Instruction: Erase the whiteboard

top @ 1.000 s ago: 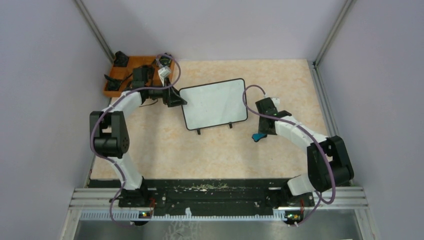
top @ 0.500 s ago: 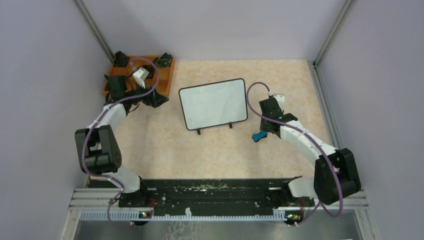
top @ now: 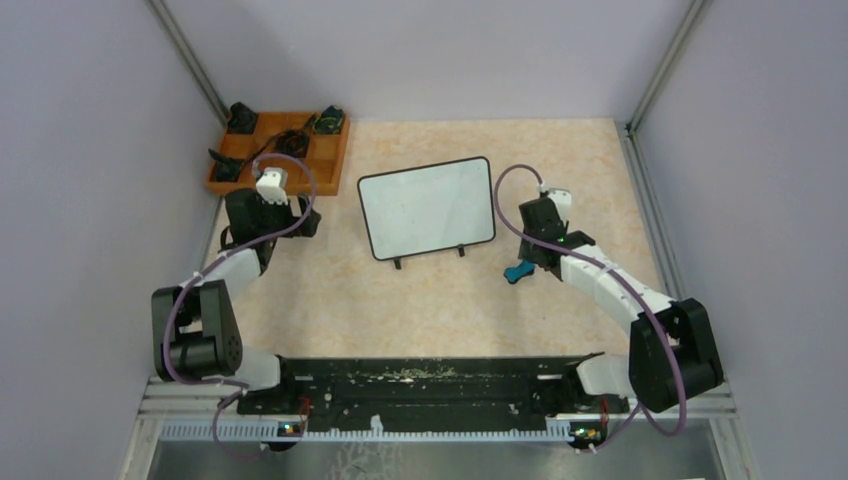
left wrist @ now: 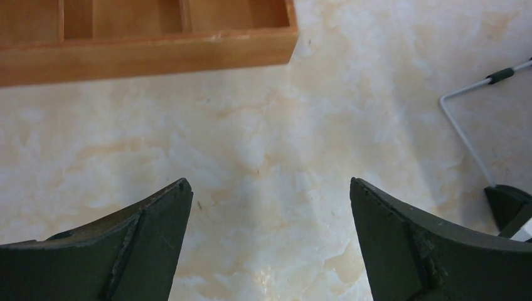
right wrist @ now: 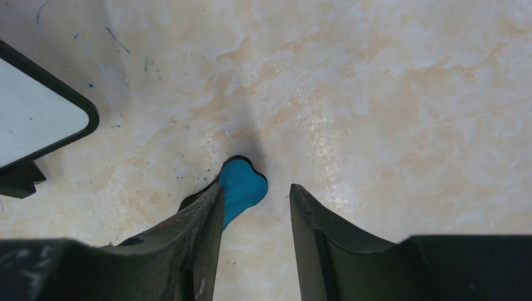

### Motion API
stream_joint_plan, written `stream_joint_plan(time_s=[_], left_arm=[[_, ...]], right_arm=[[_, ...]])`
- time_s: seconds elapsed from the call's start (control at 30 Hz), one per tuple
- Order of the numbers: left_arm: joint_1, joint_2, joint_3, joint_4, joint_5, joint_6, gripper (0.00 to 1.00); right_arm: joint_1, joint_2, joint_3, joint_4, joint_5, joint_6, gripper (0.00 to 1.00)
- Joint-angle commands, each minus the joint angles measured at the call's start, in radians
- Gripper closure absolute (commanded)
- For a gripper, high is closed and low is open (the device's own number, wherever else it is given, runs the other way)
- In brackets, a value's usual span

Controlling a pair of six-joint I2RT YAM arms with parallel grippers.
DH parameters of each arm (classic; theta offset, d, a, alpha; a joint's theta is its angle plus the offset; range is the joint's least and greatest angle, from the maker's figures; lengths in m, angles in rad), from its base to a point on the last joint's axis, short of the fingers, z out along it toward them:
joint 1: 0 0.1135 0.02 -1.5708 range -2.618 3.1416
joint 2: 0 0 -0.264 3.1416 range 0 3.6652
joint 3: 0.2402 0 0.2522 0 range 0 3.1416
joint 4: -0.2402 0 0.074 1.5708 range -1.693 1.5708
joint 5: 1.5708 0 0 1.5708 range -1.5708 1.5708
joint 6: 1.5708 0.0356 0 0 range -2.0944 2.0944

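The whiteboard [top: 427, 208] stands tilted on two black feet mid-table, and its face looks white and clean. Its corner shows in the right wrist view [right wrist: 31, 119]; one foot and its wire stand show in the left wrist view [left wrist: 508, 204]. A blue eraser [top: 517, 272] lies on the table right of the board. My right gripper [top: 532, 258] hovers over it, jaws a little apart, with the eraser [right wrist: 241, 185] beside and partly under the left finger, not clamped. My left gripper [top: 295, 218] is wide open and empty [left wrist: 270, 188] over bare table left of the board.
An orange compartment tray [top: 335, 165] with several small black items sits at the back left; its wooden wall [left wrist: 144, 53] is just ahead of my left gripper. Grey walls close in the left, right and back. A black rail runs along the near edge [top: 430, 385].
My left arm left the whiteboard's left edge, swung over the tray, then pulled back toward the near left. My right gripper shifted slightly; the blue eraser stayed on the table.
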Motion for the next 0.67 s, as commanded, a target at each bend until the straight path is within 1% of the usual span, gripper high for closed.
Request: stream_joint_plan(time_s=[0.0,0.07,0.27,0.63], left_arm=[[-0.023,-0.066,-0.093,0.126,-0.152,-0.048,0.00],[-0.038,-0.089,-0.140,0.173,-0.187,-0.053,0.00],[-0.047,-0.092,-0.212,0.252,-0.196,-0.063,0.00],[-0.047,-0.080,-0.291,0.373,-0.137,-0.063,0.00]], right_arm=[[0.006,-0.048,-0.018,0.059,0.050,0.028,0.57],[0.006,-0.048,-0.021,0.062,0.054,0.031,0.57],[0.006,-0.052,-0.029,0.075,0.053,0.031,0.57],[0.006,-0.105,-0.074,0.122,0.042,0.015,0.57]])
